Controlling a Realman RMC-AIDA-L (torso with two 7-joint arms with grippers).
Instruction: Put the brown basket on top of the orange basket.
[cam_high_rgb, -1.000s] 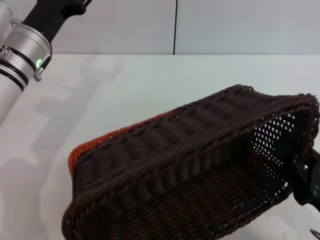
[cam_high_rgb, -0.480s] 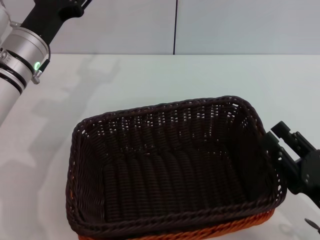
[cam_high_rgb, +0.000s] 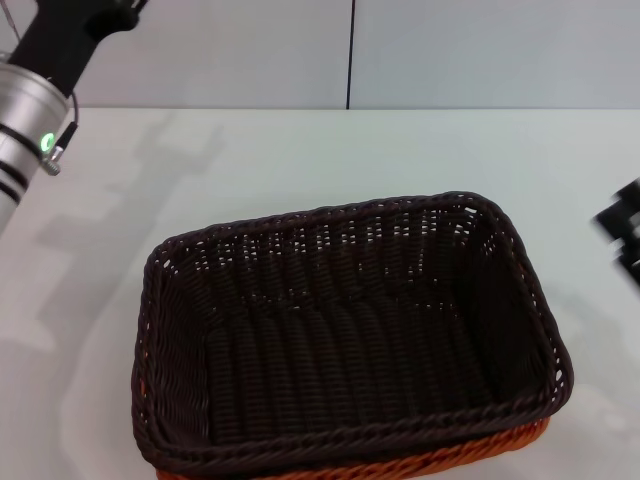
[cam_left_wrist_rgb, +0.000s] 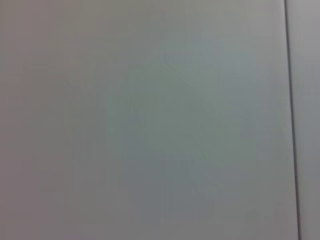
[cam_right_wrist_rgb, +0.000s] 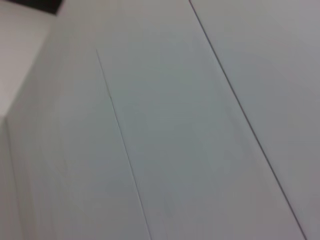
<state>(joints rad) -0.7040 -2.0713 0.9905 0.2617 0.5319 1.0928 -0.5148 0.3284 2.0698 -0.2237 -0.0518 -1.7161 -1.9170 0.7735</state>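
White table (cam_high_rgb: 300, 160): brown basket (cam_high_rgb: 350, 330) nested in orange basket (cam_high_rgb: 470, 458).

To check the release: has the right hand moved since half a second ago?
Yes. The right hand drew away from the brown basket, up and toward the right edge.

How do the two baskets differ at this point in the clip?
The brown basket is dark, almost black; the orange basket is bright orange. The brown basket sits on top, nested in the orange one, which lies underneath on the table. The brown basket shows its whole rim and inside; the orange basket shows only a strip along its near edge. Both are woven.
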